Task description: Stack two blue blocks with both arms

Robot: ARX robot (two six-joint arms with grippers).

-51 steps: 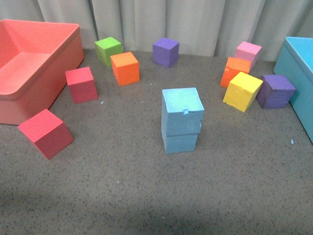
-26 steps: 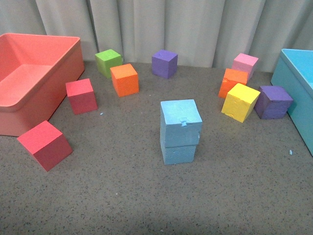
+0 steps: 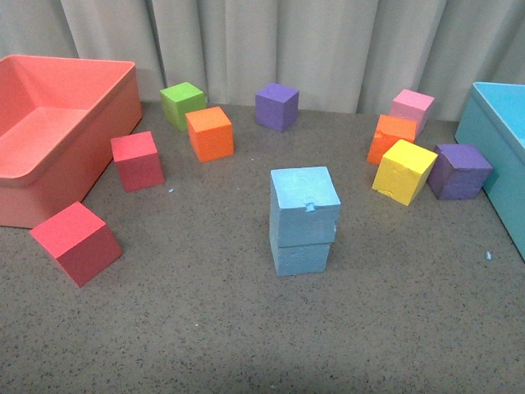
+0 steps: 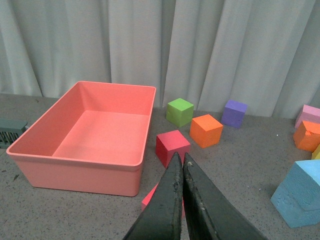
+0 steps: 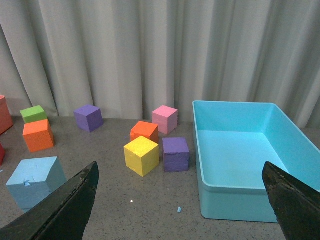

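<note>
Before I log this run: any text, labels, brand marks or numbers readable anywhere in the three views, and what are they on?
None. The two stacked blue blocks, the other cubes, the salmon bin and the turquoise bin are plain-faced, and the curtain bears no print. The visible parts of the left pincer and the right pincer show no marking.

Two blue blocks [image 3: 303,217] look like matt foam, faces slightly grainy, one edge nicked; the yellow cube [image 3: 404,171] at 2 o'clock of them has the same matt, pitted skin. Floor [image 3: 246,328] is rough speckled grey carpet, backdrop is matt pale cloth curtain [image 3: 328,49]. Coral bin [image 4: 90,135] and turquoise bin [image 5: 245,155] look smooth plastic with soft sheen; left gripper [image 4: 181,162] fingers matt black.
</note>
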